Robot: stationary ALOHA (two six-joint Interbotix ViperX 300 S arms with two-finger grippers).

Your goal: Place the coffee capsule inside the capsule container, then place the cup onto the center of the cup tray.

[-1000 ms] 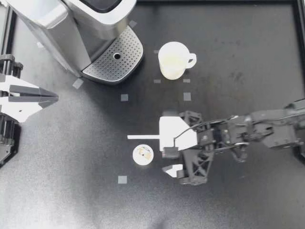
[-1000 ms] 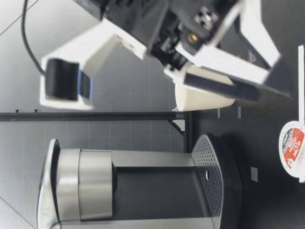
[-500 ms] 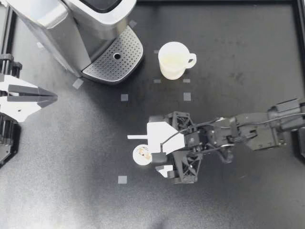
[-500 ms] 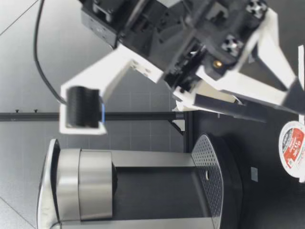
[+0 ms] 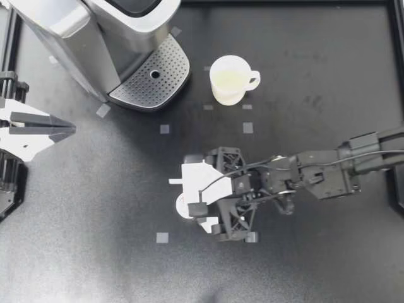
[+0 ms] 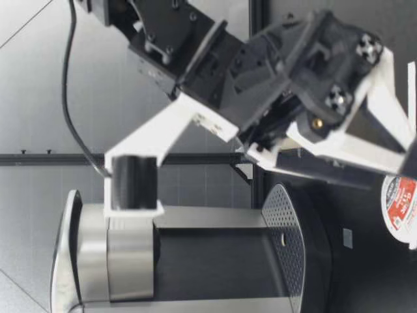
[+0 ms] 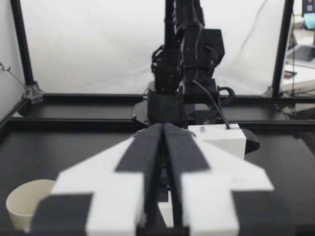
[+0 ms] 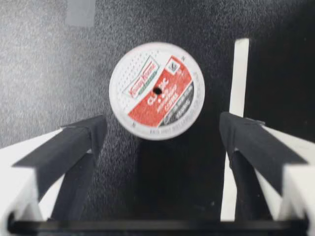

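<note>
White round capsule [image 8: 156,91] with red-printed lid now sits just ahead of the spread jaws of my right pincer [image 5: 191,199]; left pincer [image 5: 71,128] remains closed.

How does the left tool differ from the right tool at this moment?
The left tool is shut, its fingers pressed together, while the right tool is open. The left tool sits at the edge of the table with nothing between its fingers; the right tool hangs over the capsule, which lies just ahead of the gap between its fingers, untouched. Both have white fingers with black pads.
</note>
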